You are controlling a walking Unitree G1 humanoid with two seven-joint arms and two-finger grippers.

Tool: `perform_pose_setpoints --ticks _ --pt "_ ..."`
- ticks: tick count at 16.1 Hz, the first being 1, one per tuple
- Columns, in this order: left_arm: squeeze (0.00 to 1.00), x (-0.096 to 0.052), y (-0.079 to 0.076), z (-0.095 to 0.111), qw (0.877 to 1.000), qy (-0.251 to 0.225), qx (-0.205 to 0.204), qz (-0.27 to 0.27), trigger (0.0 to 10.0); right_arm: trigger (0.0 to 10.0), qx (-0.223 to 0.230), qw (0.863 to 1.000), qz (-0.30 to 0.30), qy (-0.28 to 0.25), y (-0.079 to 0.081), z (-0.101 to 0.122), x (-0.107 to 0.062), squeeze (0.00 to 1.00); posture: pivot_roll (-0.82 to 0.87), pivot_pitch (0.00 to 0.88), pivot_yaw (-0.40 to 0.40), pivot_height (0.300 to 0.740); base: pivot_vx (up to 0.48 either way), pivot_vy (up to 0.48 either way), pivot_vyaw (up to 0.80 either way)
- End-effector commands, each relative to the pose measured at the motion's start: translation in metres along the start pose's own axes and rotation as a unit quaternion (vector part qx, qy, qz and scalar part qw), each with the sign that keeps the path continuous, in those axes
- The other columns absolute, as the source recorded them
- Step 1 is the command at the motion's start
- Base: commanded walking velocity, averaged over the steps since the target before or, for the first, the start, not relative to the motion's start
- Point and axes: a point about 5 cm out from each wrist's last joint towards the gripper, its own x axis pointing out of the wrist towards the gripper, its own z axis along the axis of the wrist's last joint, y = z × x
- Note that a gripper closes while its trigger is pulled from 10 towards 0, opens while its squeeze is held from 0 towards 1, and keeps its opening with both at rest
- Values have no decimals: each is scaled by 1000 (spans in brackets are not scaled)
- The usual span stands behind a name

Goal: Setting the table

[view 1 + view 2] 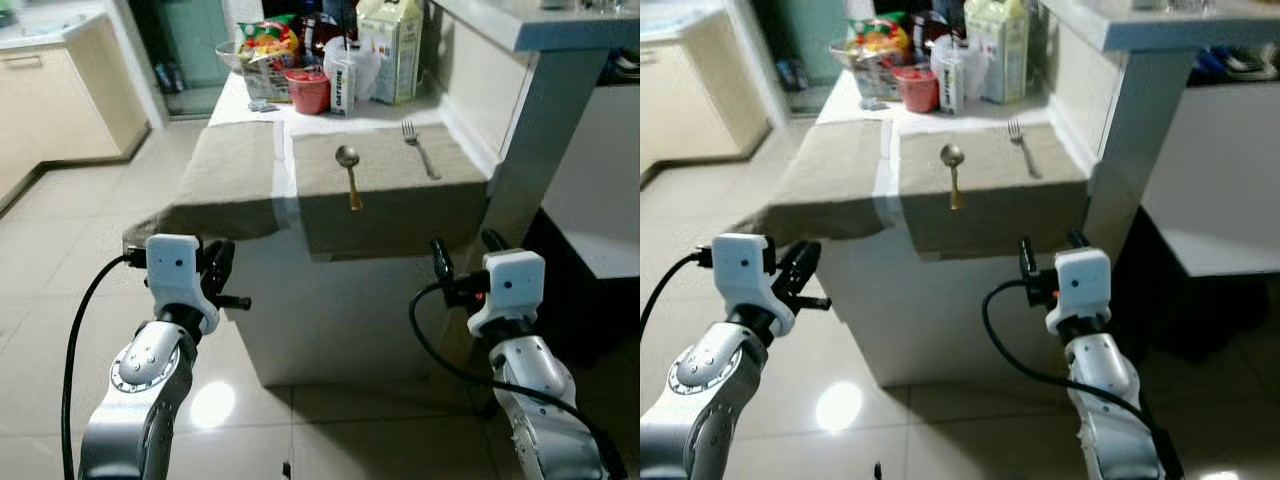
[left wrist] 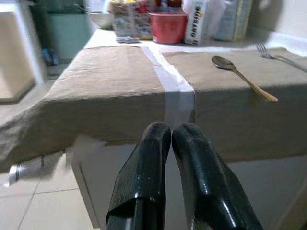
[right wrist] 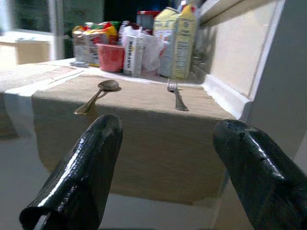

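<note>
On a white kitchen table under two beige cloth placemats, gold-handled metal spoon and silver fork already laid apart on the right mat, left mat bare, left gripper pressed together, right gripper spread, both near, low.

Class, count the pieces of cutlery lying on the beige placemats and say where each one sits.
2. A brass-handled metal spoon lies mid-mat on the right-hand beige cloth placemat, handle toward the near edge. A silver metal fork lies to its right, near the wall. More may be hidden among the groceries behind.
</note>
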Motion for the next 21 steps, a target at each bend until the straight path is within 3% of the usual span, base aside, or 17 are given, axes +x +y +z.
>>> perform_pose_setpoints --ticks 1,5,6,21 --pt "0 3 -2 -2 1000 5 0 6 10000 10000 0 1000 -1 12 1 -4 2 0 -175 0 107 740 0 0 0" --pt "0 3 -2 -2 1000 3 -8 16 10000 10000 6 1000 17 11 9 -4 7 0 -170 0 108 740 0 0 0" --pt "1000 4 -3 -2 1000 3 -15 15 10000 10000 9 1000 18 15 10 -4 9 0 -170 0 109 740 0 0 0" --pt "1000 18 -16 -1 1000 -1 -4 -7 10000 10000 10 999 31 10 16 -1 14 0 -183 7 106 740 0 0 0"
